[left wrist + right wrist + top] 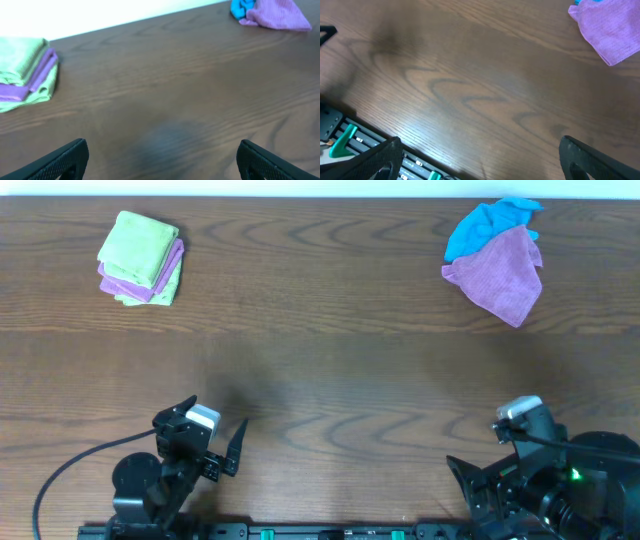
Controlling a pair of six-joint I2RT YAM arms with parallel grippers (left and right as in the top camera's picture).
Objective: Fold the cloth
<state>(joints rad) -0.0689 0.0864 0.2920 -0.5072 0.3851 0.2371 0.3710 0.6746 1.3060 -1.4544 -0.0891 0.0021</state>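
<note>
The lime-green cloth (138, 246) lies folded on top of a small stack at the table's far left; in the left wrist view the cloth (20, 60) shows at the left edge. Under it are a purple layer (172, 264) and another green layer (165, 288). My left gripper (205, 428) is near the front edge, well short of the stack. It is open (162, 147) over bare wood. My right gripper (490, 444) is at the front right, also open (480, 147) with nothing between its fingers.
A crumpled purple cloth (503, 268) lies at the far right, partly over a bright blue cloth (485, 222). The purple cloth (612, 27) also shows in the right wrist view. A black rail with green clips (350, 137) runs along the front edge.
</note>
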